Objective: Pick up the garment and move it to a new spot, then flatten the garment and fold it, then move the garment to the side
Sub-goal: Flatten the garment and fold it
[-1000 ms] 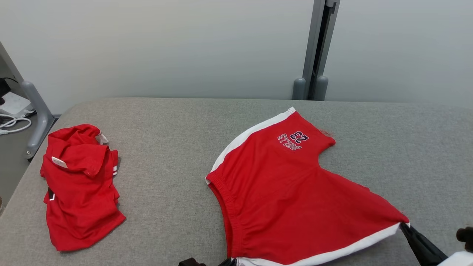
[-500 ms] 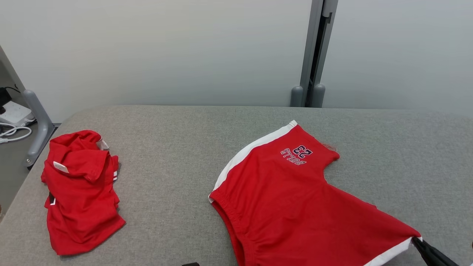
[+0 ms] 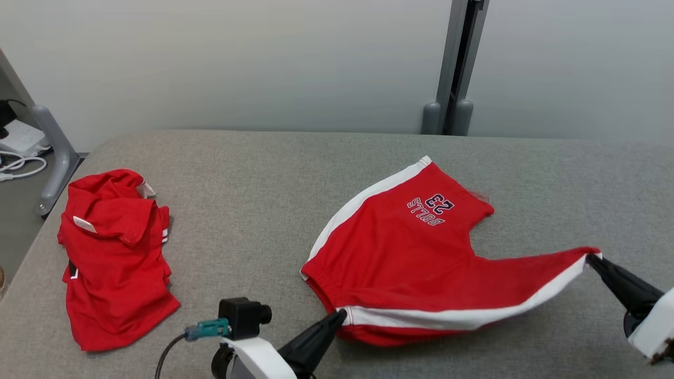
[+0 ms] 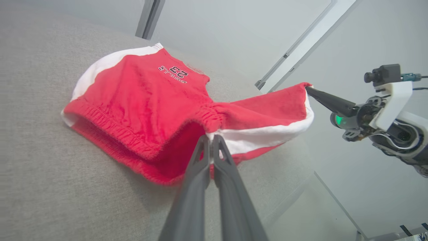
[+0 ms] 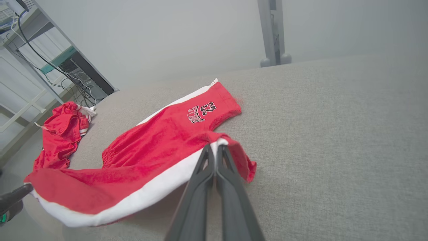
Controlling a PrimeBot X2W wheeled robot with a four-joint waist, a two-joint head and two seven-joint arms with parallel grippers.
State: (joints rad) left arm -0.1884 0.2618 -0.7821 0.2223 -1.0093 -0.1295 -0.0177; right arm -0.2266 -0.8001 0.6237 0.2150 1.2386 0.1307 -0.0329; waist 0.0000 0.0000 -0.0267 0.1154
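The garment (image 3: 416, 252) is a pair of red shorts with white side stripes and a "BULLS 23" print, lying on the grey table (image 3: 263, 179) right of centre. Its near half is lifted off the surface and stretched between both grippers. My left gripper (image 3: 342, 315) is shut on the waistband corner at the white stripe, also seen from its wrist (image 4: 210, 138). My right gripper (image 3: 591, 258) is shut on the leg hem corner, raised at the right (image 5: 215, 146). The far leg of the garment (image 5: 200, 115) with the print rests flat on the table.
A second red garment (image 3: 113, 258) lies crumpled near the table's left edge. A grey post (image 3: 453, 63) stands behind the far edge. Cables and a grey frame leg (image 3: 52, 152) are off the table at the far left.
Both grippers have lifted and carried the near edge of the garment away from me, folding it over. The head camera has also shifted, bringing both arms into view.
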